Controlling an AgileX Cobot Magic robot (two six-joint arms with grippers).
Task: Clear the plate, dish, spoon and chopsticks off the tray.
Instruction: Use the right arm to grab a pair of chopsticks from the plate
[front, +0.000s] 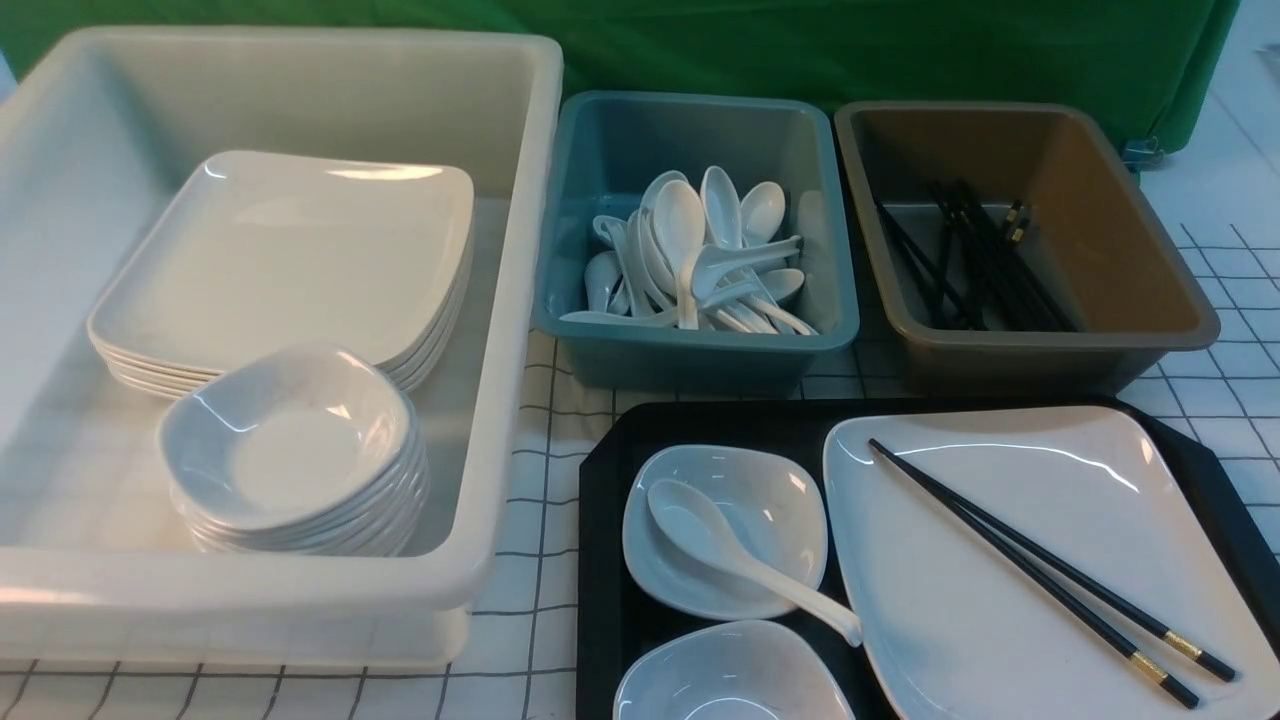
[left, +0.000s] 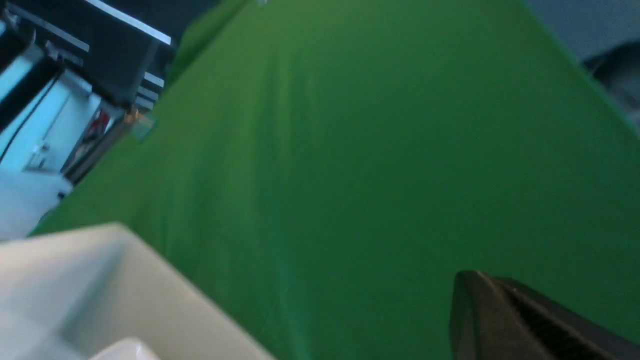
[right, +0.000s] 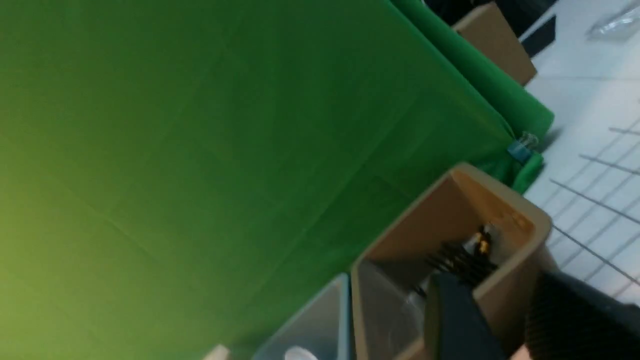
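The black tray lies at the front right. On it sits the large white plate with the black chopsticks lying across it. To its left a small white dish holds the white spoon. A second small dish sits at the tray's front edge. Neither gripper shows in the front view. In the left wrist view my left gripper has its fingers together and is empty, facing green cloth. In the right wrist view my right gripper is open and empty, facing the brown bin.
A big white bin at the left holds stacked plates and stacked small dishes. A teal bin holds several spoons. The brown bin holds several chopsticks. A green cloth hangs behind.
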